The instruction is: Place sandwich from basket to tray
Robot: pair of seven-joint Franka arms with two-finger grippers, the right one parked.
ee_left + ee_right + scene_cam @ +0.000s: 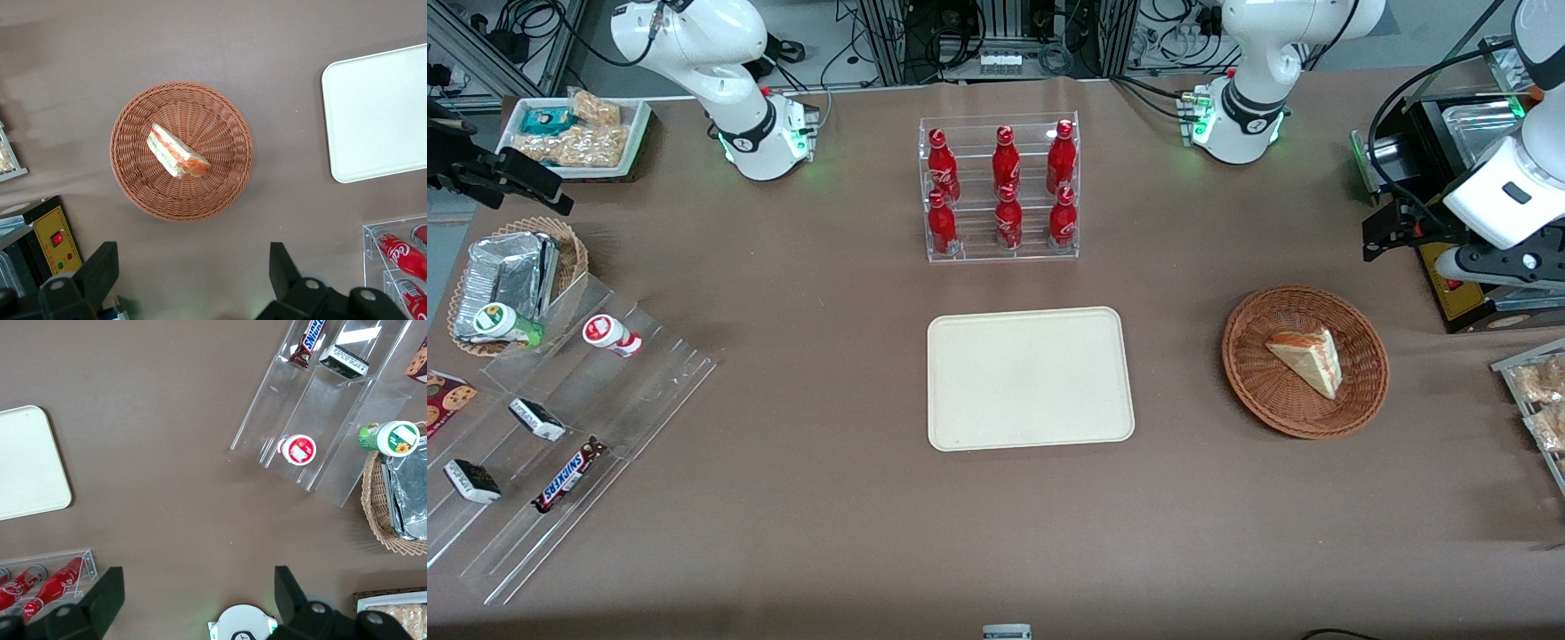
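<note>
One sandwich (176,153) lying in basket (181,151), below end effector (193,280) (fingers spread apart, nothing held), tray (1030,378) bare

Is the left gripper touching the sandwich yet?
Apart. In the left wrist view, the open gripper hangs well clear of the sandwich, which lies untouched in the basket.

Noted reddish-brown weave on the basket (1303,420), white bread with red-orange and green layers on the sandwich (1307,356), plain cream-beige on the tray (1032,378), black on the gripper (192,257), spread wide near the basket, and matte brown on the table (827,311).
</note>
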